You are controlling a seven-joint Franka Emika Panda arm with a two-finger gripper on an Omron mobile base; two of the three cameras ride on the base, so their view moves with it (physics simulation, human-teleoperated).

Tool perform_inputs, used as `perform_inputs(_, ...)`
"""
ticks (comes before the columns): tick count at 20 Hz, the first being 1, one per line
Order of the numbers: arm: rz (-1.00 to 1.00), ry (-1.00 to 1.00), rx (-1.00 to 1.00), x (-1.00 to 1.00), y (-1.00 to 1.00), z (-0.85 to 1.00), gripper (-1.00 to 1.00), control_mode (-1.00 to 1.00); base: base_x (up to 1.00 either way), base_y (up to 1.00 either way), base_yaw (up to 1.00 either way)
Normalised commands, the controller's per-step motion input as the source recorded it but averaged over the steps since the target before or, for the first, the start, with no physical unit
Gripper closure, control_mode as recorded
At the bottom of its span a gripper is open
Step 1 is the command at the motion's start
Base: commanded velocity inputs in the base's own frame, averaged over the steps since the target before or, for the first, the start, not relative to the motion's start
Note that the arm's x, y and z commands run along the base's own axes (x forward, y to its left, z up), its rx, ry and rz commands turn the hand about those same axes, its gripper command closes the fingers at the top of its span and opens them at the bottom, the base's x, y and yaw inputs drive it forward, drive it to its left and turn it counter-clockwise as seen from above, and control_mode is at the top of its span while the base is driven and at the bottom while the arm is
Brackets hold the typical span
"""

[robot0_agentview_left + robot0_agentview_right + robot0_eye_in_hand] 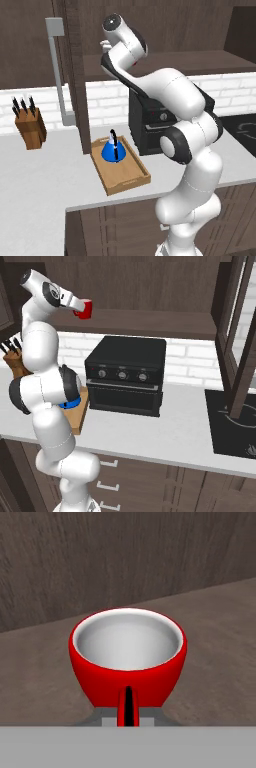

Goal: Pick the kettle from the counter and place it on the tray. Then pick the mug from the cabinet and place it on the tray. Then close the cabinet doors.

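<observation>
- The mug [127, 657] stands upright on the cabinet shelf [150, 323], directly ahead of the hand [80, 307]. In the hand view its handle [127, 706] points straight back at you, on the centre line between the fingers.
- The grey finger parts sit low on either side of that handle, close in against it. You cannot tell for certain whether they clamp it or only flank it, so treat the grip as unconfirmed.
- In the right base view the arm reaches high, with the hand level with the shelf and touching the near side of the mug.
- The kettle [113, 149] already sits on the tray [131, 181], toward the tray's far end, with its black arched handle up.
- The tray lies on the counter [40, 175], well below the shelf and to the left of the black oven [126, 373].
- The relation that governs the coming move: the mug must come straight back out toward you, clear of the shelf edge, then go down to the tray.
- The free part of the tray is its near end. Aim there, so that the mug stays apart from the kettle.
- The cabinet doors [75, 75] stand open; closing them is not yet done.
</observation>
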Motion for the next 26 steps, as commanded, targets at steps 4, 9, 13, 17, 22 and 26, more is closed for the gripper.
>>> perform_inputs(4,-0.03,-0.04,0.0,0.0,0.0,0.0,1.0,-1.0,0.0,0.0,0.0)
perform_inputs(9,-0.02,-0.01,0.0,0.0,0.0,0.0,1.0,-1.0,0.0,0.0,0.0)
perform_inputs(13,0.0,0.0,0.0,0.0,0.0,0.0,1.0,-1.0,0.0,0.0,0.0)
perform_inputs(17,0.0,-0.02,0.0,-0.29,0.0,0.0,1.0,-1.0,0.0,0.0,0.0)
perform_inputs(22,0.02,-0.01,0.0,-0.65,-0.06,0.0,1.0,-1.0,0.0,0.0,0.0)
perform_inputs(26,0.02,-0.03,0.0,-0.82,-0.38,-0.03,1.0,-1.0,0.0,0.0,0.0)
